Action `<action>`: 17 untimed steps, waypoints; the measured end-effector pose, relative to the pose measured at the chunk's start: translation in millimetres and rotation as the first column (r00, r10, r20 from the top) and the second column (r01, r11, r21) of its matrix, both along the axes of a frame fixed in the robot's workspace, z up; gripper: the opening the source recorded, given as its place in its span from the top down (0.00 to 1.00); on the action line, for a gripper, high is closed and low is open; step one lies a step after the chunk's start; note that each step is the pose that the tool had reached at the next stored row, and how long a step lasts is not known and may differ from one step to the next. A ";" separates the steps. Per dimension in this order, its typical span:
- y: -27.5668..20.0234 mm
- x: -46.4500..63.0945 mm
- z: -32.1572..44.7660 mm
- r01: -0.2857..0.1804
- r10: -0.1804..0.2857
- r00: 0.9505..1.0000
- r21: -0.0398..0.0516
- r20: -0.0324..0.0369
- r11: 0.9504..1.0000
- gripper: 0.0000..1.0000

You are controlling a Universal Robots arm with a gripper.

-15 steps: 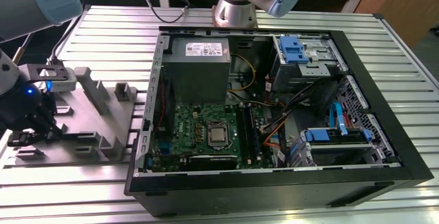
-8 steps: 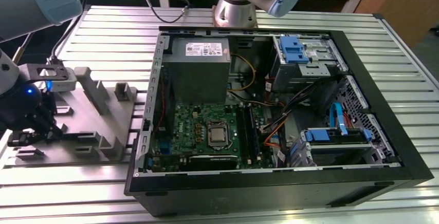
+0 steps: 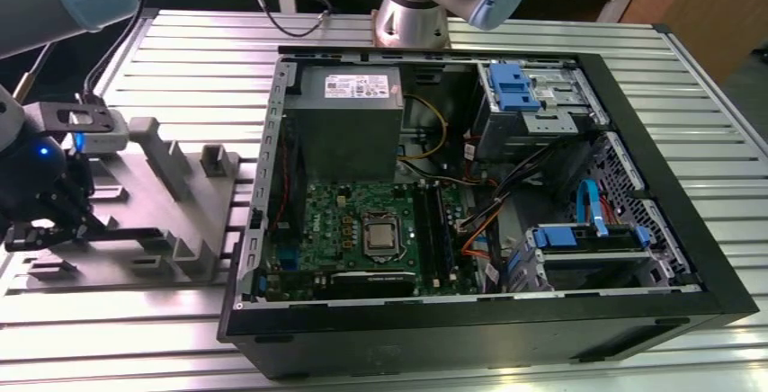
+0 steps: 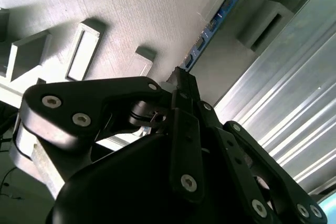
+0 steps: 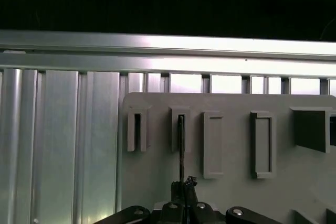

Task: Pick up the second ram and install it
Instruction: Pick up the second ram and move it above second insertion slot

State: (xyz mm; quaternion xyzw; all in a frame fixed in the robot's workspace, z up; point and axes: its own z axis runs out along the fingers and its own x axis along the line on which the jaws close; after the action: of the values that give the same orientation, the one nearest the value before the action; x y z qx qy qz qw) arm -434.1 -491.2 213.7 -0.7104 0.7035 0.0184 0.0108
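Observation:
At the exterior view's left, my gripper (image 3: 54, 221) hangs low over the grey plastic tray (image 3: 180, 194) with its upright posts. In the second wrist view the black fingers (image 4: 184, 124) meet at the gripper (image 4: 181, 77), shut on one end of the second ram (image 4: 210, 27). The ram is a thin stick with a blue edge, standing on edge along the tray (image 4: 131, 14). In the first wrist view the ram (image 5: 181, 145) is a thin dark line. It runs from the gripper (image 5: 181, 186) into a slotted post on the tray (image 5: 231, 103).
An open computer case (image 3: 672, 230) lies to the exterior view's right of the tray. Inside are a green motherboard (image 3: 342, 221), a power supply (image 3: 348, 95), blue drive cages (image 3: 510, 86) and cables. Everything rests on a slatted aluminium table (image 3: 180, 50). The arm's base (image 3: 415, 10) stands behind the case.

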 end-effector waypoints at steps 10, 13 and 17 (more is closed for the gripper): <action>0.5 0.0 18.8 0.000 0.000 1.000 0.000 0.000 1.000 0.89; 0.6 0.0 26.0 0.000 0.000 1.000 0.000 0.000 1.000 0.89; 1.0 0.0 37.4 0.000 0.000 1.000 0.001 0.001 1.000 0.89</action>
State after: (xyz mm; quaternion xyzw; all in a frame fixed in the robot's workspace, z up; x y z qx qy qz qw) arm -434.1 -490.2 251.1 -0.7104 0.7035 0.0184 0.0112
